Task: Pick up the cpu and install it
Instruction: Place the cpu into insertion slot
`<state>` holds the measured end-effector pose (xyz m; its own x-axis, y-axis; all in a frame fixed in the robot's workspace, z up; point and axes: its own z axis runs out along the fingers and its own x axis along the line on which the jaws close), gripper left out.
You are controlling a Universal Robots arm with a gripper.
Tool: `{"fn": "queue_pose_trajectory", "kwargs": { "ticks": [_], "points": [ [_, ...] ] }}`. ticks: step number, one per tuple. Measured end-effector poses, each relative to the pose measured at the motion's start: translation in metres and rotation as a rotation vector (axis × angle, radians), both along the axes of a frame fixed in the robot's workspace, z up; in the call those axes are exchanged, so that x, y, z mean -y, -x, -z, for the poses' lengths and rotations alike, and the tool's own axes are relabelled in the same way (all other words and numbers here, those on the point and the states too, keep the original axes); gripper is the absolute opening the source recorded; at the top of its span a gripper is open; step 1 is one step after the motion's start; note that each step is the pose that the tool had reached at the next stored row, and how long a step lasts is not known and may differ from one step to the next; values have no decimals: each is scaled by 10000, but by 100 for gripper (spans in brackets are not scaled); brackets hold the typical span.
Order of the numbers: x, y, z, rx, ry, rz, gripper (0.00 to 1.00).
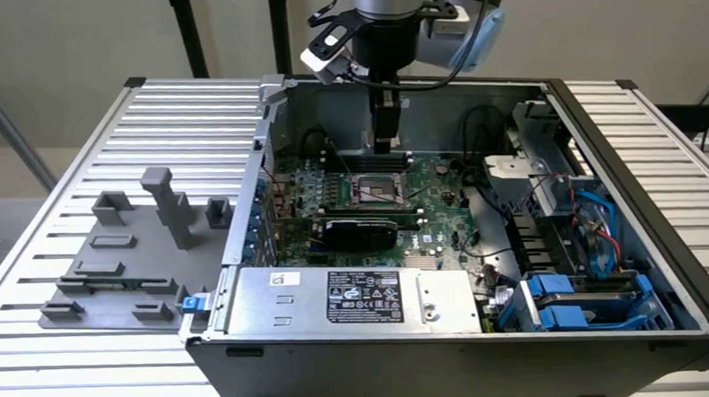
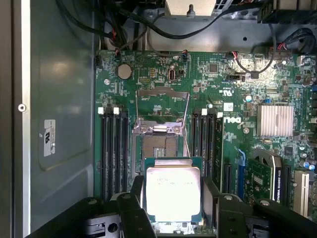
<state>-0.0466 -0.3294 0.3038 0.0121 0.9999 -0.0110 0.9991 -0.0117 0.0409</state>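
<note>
A plain pale wall (image 1: 72, 40) is seen behind a ribbed, light metal worktop (image 1: 66, 166). Two black upright poles (image 1: 186, 31) are set before it, and a grey slanted bar (image 1: 2, 122) is seen at the exterior view's left.

An open computer case (image 1: 458, 369) sits on a slatted aluminium table (image 1: 195, 107), showing a green motherboard (image 1: 440, 179), a silver power supply (image 1: 263, 310) and blue drive caddies (image 1: 569, 315); a grey fixture plate (image 1: 142, 262) lies beside it.
</note>
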Motion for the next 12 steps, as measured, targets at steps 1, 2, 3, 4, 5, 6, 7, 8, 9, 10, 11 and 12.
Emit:
{"fn": "queue_pose_trajectory", "kwargs": {
  "ticks": [1, 2, 3, 4, 5, 6, 7, 8, 9, 10, 11, 12],
  "points": [
    [0, -4, 20, 0, -1, 2, 55],
    [0, -11, 38, 0, -1, 8, 55],
    [0, -20, 55, 0, 0, 16, 55],
    [0, -28, 74, 0, -1, 28, 55],
    [0, -35, 92, 0, 0, 39, 55],
    [0, -39, 110, 0, 0, 52, 55],
    [0, -39, 128, 1, -1, 66, 55],
    [0, -39, 146, 0, 0, 82, 55],
    [0, -39, 165, 0, 0, 99, 55],
    [0, -39, 183, 0, 0, 114, 55],
    [0, -39, 201, 0, -1, 126, 55],
    [0, -39, 219, 0, 0, 134, 55]
  ]
}}
